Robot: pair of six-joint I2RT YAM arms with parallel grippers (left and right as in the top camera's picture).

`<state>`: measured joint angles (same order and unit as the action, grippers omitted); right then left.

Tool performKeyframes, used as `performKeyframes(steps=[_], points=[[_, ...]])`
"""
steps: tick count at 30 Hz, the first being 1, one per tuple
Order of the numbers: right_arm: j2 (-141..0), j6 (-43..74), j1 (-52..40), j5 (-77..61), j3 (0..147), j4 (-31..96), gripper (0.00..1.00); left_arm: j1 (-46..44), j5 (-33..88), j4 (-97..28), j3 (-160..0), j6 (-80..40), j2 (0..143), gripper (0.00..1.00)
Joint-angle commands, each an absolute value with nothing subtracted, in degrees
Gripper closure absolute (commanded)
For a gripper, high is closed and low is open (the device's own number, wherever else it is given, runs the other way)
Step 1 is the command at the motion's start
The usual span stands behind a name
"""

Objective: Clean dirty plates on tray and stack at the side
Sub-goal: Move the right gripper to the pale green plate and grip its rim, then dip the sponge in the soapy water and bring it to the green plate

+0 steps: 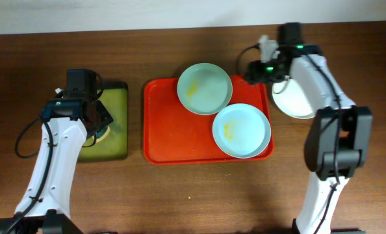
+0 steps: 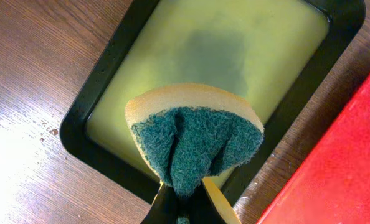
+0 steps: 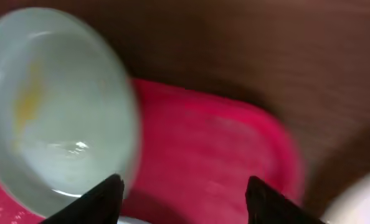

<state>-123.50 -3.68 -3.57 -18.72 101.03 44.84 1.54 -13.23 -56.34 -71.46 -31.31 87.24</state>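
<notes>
The red tray lies at the middle of the tabletop, a little nearer the far edge than the near one. Two plates sit in its middle and right part. The pale mint green plate is at the tray's far side and overhangs the rim there. The pale blue plate is nearer the tray's right near corner, and the two plates touch or almost touch. Both carry yellow smears. The white plate rests on the bare wood off the tray, toward the table's right edge, partly under the right arm. The right gripper hangs over the tray's far right corner, just beside the mint plate. Its jaws are spread wide with nothing between them but red tray floor; the wrist view is blurred. Toward the left edge stands a black tray with a yellow-green inside. Above it, the left gripper pinches a sponge, yellow foam with a dark green scouring face, folded where the jaws close narrowly on its lower end.
</notes>
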Motion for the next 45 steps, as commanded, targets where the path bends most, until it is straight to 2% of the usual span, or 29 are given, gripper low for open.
performKeyframes(steps=[1,5,8,9,12,15,17,21,23,28,29,31,33,36,42,44,45], points=[[-124.18,-1.04,-8.73,-17.67,101.14,43.24,0.35,1.65,-12.78,-56.21,-71.11,-31.07,86.78,1.00],[-127.72,6.52,-13.63,-5.74,101.14,42.15,0.34,1.65,-11.75,-56.23,-71.11,-31.05,86.76,1.00],[-130.37,6.52,-14.35,-5.72,101.14,41.65,0.35,1.65,-11.53,-56.23,-71.11,-31.05,86.76,1.00],[-130.69,6.52,-14.33,-5.74,101.14,41.65,0.39,1.65,-11.53,-56.23,-71.11,-31.05,86.78,1.00],[-130.80,6.52,-14.24,-8.36,101.14,41.78,0.71,1.65,-11.53,-56.01,-71.11,-31.05,86.78,1.00],[-130.80,6.55,-14.28,-15.16,101.14,41.71,0.89,1.65,-11.53,-55.99,-71.11,-31.05,86.78,1.00],[-130.80,6.52,-14.31,-18.63,101.14,41.78,0.96,1.65,-11.53,-55.77,-71.11,-31.05,86.78,1.00],[-130.80,5.85,-15.25,-28.32,101.14,42.46,0.96,0.75,-8.36,-55.64,-71.05,-29.87,86.78,1.00],[-130.80,3.92,-16.62,-28.23,101.14,44.29,0.96,-0.91,-4.27,-54.15,-70.96,-24.67,86.78,1.00],[-130.80,1.45,-20.67,-24.58,101.14,46.57,0.95,-6.11,-3.57,-51.53,-70.94,-24.10,86.78,1.00],[-130.80,1.65,-21.08,-22.35,101.14,46.76,0.87,-7.07,-3.60,-51.11,-70.96,-24.12,86.78,1.00],[-130.82,2.20,-21.91,-21.15,101.14,47.11,0.78,-8.86,-3.62,-50.15,-70.94,-24.14,86.89,1.00],[-130.82,2.26,-22.90,-20.60,101.14,47.62,0.76,-9.78,-3.84,-48.90,-70.94,-25.65,87.57,1.00],[-130.82,5.76,-23.92,-15.44,100.90,48.01,0.76,-9.69,-6.09,-48.40,-70.94,-26.30,89.01,1.00],[-130.85,6.55,-25.80,-14.94,97.03,44.99,0.73,-6.46,-9.98,-47.94,-70.94,-28.86,92.92,1.00],[-130.85,8.29,-26.20,-14.94,96.77,45.36,0.74,-4.36,-10.33,-47.53,-70.94,-28.86,93.01,1.00],[-130.85,10.13,-26.30,-14.96,96.77,45.60,0.79,-3.25,-10.33,-47.03,-70.94,-28.86,93.01,1.00]])
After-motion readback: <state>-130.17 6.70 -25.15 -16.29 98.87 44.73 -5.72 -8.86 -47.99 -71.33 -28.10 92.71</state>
